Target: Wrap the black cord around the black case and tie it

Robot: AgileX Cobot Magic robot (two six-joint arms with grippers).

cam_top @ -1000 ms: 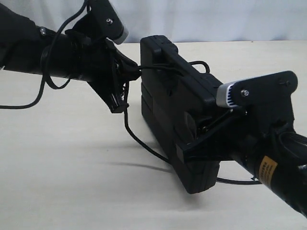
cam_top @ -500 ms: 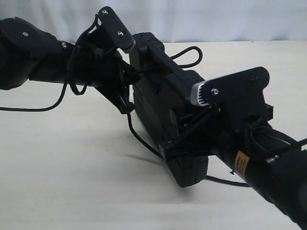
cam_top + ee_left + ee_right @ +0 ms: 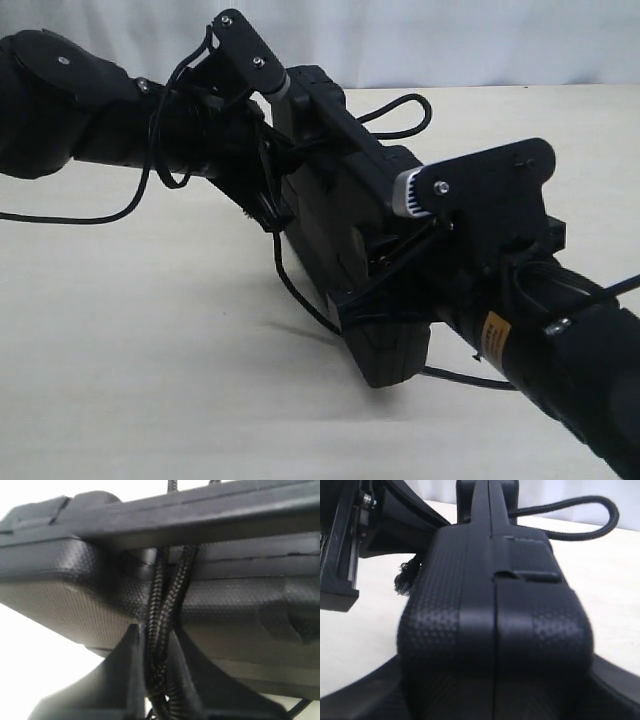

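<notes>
**Left gripper** (image 3: 156,632): jaws almost closed, pinching two strands of the cord (image 3: 170,595) side by side, right against the case (image 3: 75,580). The strands run from the fingers across the case's textured side and over its edge. The pinch appears meant to keep that turn taut on the plastic while the case is manoeuvred. A frayed tip (image 3: 405,577) hangs free near this gripper.

**Right gripper** (image 3: 492,695): jaws about half spread, clamped on the near end of the case across its thickness, one jaw on each face. This grip holds the case on edge and tilted, which leaves its faces free for the cord to pass.

**Surroundings:** whether the case's lower corner rests on the table (image 3: 150,380) or hangs just above it cannot be told; a shadow lies beneath it. From the left gripper a slack length of cord drops, passes under the case and emerges near the right arm. A loop (image 3: 405,115) sticks out in the air behind the case. No knot shows, so the wrapping looks under way and the tying not yet begun.

**Compared with a second ago:** the left arm stood apart from the case, with a short span of cord bridging the gap. It has since closed in, and its gripper now lies against the case's face. The right arm has carried the case leftward, towards that gripper. Both grips look unchanged.
</notes>
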